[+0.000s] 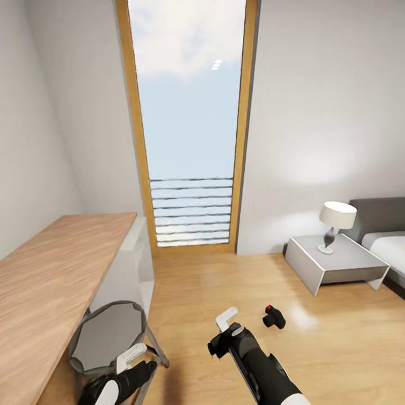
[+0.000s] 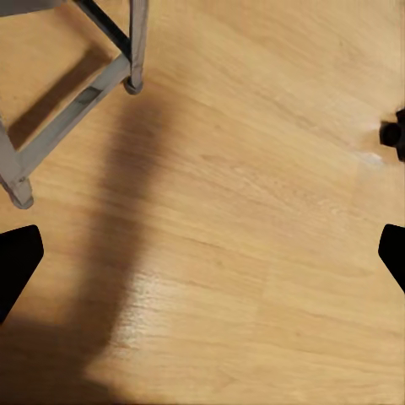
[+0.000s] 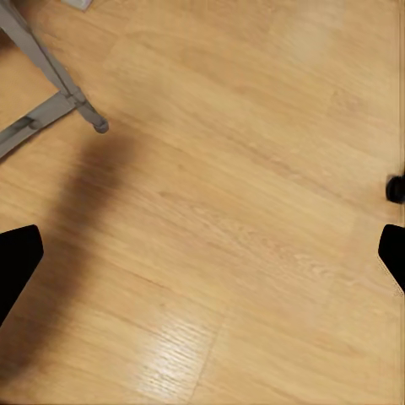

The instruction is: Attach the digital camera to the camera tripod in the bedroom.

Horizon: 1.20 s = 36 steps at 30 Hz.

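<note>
Both jaws apart over bare floor; head view adds digital camera beside right gripper.

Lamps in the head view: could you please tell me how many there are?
1. A white-shaded table lamp stands upright on the low white bedside table, beside the grey bed at the right of the room. Others may lie beyond the frame.

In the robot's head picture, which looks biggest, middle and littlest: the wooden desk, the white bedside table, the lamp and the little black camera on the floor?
1. wooden desk, though it is nearest the lens
2. bedside table
3. lamp
4. digital camera
</note>
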Available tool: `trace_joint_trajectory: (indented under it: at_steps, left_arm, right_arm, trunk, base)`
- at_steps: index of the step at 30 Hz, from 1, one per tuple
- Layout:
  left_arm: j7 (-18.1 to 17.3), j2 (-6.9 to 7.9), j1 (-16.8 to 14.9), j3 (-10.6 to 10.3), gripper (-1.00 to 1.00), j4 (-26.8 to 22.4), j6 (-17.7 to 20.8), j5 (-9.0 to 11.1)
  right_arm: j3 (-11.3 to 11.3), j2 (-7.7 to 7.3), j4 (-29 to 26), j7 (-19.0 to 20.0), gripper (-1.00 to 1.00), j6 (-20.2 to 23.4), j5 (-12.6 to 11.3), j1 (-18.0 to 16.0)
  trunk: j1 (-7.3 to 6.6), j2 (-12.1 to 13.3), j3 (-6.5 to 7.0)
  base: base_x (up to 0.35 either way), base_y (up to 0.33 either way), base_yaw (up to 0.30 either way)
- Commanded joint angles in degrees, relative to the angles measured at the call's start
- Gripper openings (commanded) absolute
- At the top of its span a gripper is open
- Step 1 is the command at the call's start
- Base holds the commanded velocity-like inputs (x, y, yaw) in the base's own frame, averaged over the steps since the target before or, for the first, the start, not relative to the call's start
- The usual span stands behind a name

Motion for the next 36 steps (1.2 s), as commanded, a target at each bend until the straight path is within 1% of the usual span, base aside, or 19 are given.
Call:
trace_joint_trajectory:
  at_steps: [1,7,21,36]
  left_arm:
    - [0.53,0.03,-0.03,-0.12,1.0,-0.09,0.11,0.59]
    - [0.56,0.05,-0.04,-1.17,1.0,-0.12,0.08,0.57]
    - [0.38,0.05,-0.06,-1.7,1.0,-0.16,0.07,0.56]
    - [0.49,0.06,-0.05,-1.78,1.0,-0.3,0.05,0.56]
  right_arm:
    - [0.01,0.0,-0.1,0.41,1.0,0.29,0.61,-0.03]
    - [0.0,0.0,-0.67,0.41,1.0,0.34,0.61,-0.03]
    - [0.0,0.0,-0.94,0.41,1.0,0.37,0.62,-0.03]
    - [0.0,0.0,-1.02,0.41,1.0,0.37,0.63,-0.03]
  trunk:
    - [0.02,-0.03,-0.07]
    - [0.02,-0.03,-0.07]
    - [0.02,-0.03,-0.07]
    - [0.02,-0.03,-0.07]
  base:
    - [0.192,0.0,0.0]
    - [0.103,0.0,0.0]
    - [0.043,0.0,0.0]
    - [0.23,0.0,0.0]
